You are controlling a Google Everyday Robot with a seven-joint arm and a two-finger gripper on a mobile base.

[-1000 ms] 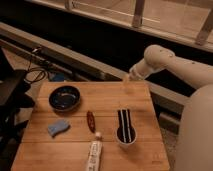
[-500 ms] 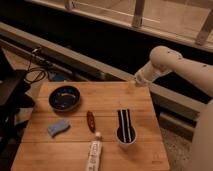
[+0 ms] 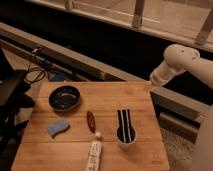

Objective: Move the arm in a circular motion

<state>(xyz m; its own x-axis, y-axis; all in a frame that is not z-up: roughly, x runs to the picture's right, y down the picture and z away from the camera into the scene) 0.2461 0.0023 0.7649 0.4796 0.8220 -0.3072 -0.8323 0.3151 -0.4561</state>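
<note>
The glossy white arm point(image 3: 186, 60) comes in from the right edge, with a bulbous joint at the upper right. It narrows down and to the left to its tip. The gripper point(image 3: 154, 81) is at that tip, just beyond the back right corner of the wooden table point(image 3: 145, 102), above the corner's level. Nothing shows in the gripper. The rest of the arm runs out of view at the right.
On the table are a dark bowl point(image 3: 64, 97), a blue sponge point(image 3: 59, 128), a small brown-red item point(image 3: 90, 121), a white tube point(image 3: 94, 152) and a white cup with black utensils point(image 3: 125, 132). Cables point(image 3: 36, 75) lie at the left. A dark ledge and railing run behind.
The arm's tip has swung to the right and slightly down, from over the table's back edge to just past its back right corner. The things on the table have not moved.
</note>
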